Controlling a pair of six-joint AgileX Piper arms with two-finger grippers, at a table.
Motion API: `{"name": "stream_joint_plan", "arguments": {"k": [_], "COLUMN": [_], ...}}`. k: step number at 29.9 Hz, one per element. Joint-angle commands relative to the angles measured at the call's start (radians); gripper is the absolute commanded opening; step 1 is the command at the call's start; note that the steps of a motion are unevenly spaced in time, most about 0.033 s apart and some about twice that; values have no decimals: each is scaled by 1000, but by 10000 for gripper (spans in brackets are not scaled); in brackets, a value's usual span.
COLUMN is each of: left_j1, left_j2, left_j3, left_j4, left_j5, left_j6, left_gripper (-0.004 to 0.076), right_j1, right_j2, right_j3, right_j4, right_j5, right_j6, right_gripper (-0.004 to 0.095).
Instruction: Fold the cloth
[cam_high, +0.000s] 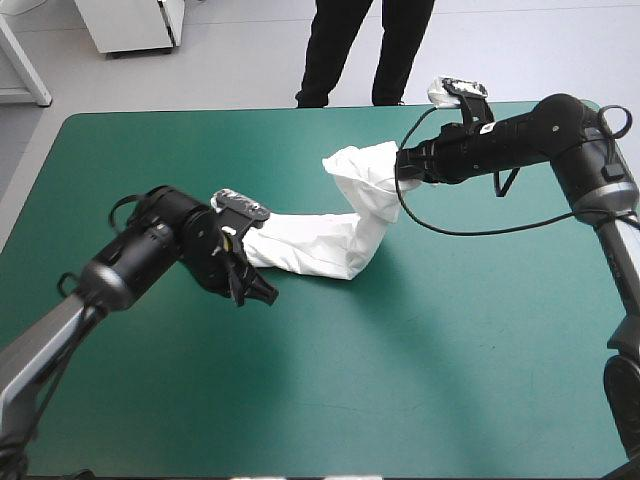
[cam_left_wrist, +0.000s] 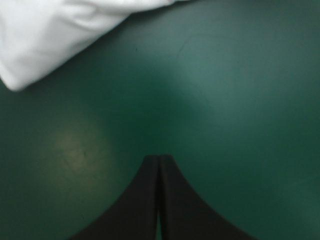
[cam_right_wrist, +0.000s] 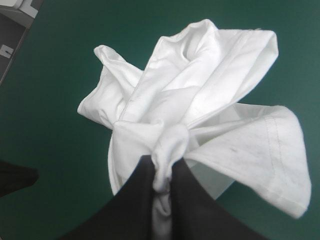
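The white T-shirt (cam_high: 335, 225) lies in a long bunched band across the middle of the teal-green table, one end lifted toward the right. My right gripper (cam_high: 403, 172) is shut on the T-shirt at that raised end; in the right wrist view a pinched fold of the T-shirt (cam_right_wrist: 200, 95) fans out ahead of the right gripper (cam_right_wrist: 162, 172). My left gripper (cam_high: 262, 292) sits low over the table just in front of the band's left end, shut and holding nothing. In the left wrist view the left gripper (cam_left_wrist: 159, 161) points at bare cover, with an edge of the T-shirt (cam_left_wrist: 55, 35) ahead and to one side.
The teal-green table (cam_high: 420, 380) has wide bare cover in front of and to the right of the T-shirt. The left gripper's finger tip (cam_right_wrist: 17, 177) shows at the edge of the right wrist view.
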Motion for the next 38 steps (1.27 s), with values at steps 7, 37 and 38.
{"name": "stream_joint_plan", "arguments": {"k": [7,37,38], "left_j1": [0,0,0], "left_j2": [-312,-429,-429], "left_j3": [65,66,66], "left_j4": [2,-100,-105], "left_j5": [53,53,53], "left_j6": [-95,-154,-154], "left_gripper": [-22,-22,-22], "right_j1": [184,498,498], "right_j2": [59,620,626], "right_j3": [-129,-534,-539], "right_j4": [45,32,32], "right_j5": [-99,-159,-159], "right_j6": [-22,67,72], "right_gripper": [-16,-16,-16]}}
